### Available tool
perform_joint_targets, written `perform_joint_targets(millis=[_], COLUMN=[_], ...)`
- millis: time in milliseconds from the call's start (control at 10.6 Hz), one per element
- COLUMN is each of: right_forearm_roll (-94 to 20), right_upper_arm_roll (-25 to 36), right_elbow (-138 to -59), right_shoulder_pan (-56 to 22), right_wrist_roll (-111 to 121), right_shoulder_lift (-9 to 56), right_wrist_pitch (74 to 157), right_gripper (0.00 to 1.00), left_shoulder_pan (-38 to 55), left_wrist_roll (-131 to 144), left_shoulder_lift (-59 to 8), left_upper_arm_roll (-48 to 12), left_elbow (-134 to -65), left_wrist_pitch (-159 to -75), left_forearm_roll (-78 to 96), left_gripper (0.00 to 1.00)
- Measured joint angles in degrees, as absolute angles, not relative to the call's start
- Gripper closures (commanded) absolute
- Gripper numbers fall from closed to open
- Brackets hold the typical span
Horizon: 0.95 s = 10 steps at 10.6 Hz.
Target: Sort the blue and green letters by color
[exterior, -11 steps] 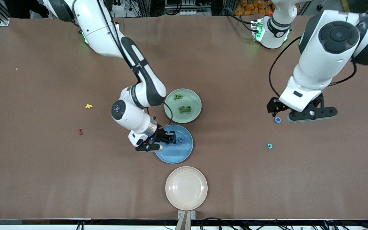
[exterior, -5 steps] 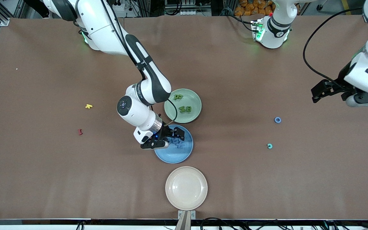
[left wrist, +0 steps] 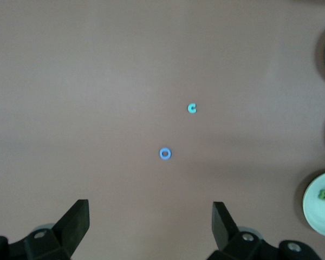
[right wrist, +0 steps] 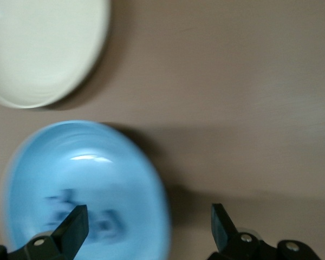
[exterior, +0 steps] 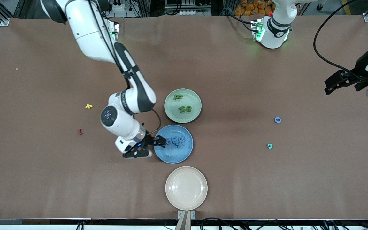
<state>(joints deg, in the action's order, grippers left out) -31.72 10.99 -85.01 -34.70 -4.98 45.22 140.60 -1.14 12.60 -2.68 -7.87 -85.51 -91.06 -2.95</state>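
Hovering right gripper (exterior: 159, 141) beside blue letters (exterior: 175, 141), fingers apart

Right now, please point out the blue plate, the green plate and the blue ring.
blue plate (exterior: 174, 156): front view, bare rim nearest the camera.
green plate (exterior: 188, 94): front view, bare inner surface.
blue ring (exterior: 277, 119): front view, its band.

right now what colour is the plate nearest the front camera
Cream white plate, with nothing on it; it shows best in the front view.

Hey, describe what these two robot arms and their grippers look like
Both arms have glossy white shells with dark grey joint sections and black cables looping outside. The right gripper and left gripper are black with two fingers. Green lights glow at both bases.
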Motion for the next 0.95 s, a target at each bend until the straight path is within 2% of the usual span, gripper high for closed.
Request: perform_joint_targets(millis=[284, 473, 757, 946], right_forearm_roll=[-22.8, -20.7, -18.3, -12.6], right_upper_arm_roll=[11.3, 11.5, 11.7, 11.7], right_elbow=[-84.3, -83.8, -83.7, -84.4], right_shoulder_pan=[-26.9, -22.2, -13.6, -9.8], right_wrist_roll=[-4.1, 0.2, 8.2, 8.7], right_shoulder_lift=[44.9, 43.2, 37.0, 32.7], right_wrist_pitch=[136.6, 131.7, 120.9, 118.8], right_gripper=[0.00, 0.00, 0.00, 0.00], left_shoulder_pan=[-0.3, -0.4, -0.7, -0.7], left_wrist_roll=[12.6, 12.6, 12.4, 12.4], left_shoulder_lift=[-2.7, -2.7, -2.7, -2.8], left_upper_arm_roll=[-7.9, -7.8, -7.3, -7.3], left_elbow=[-84.9, -84.5, -84.3, -84.2], left_wrist_pitch=[-85.6, -84.4, -83.7, -83.6], left_forearm_roll=[-2.9, -2.9, -2.9, -2.9], left_gripper=[0.00, 0.00, 0.00, 0.00])
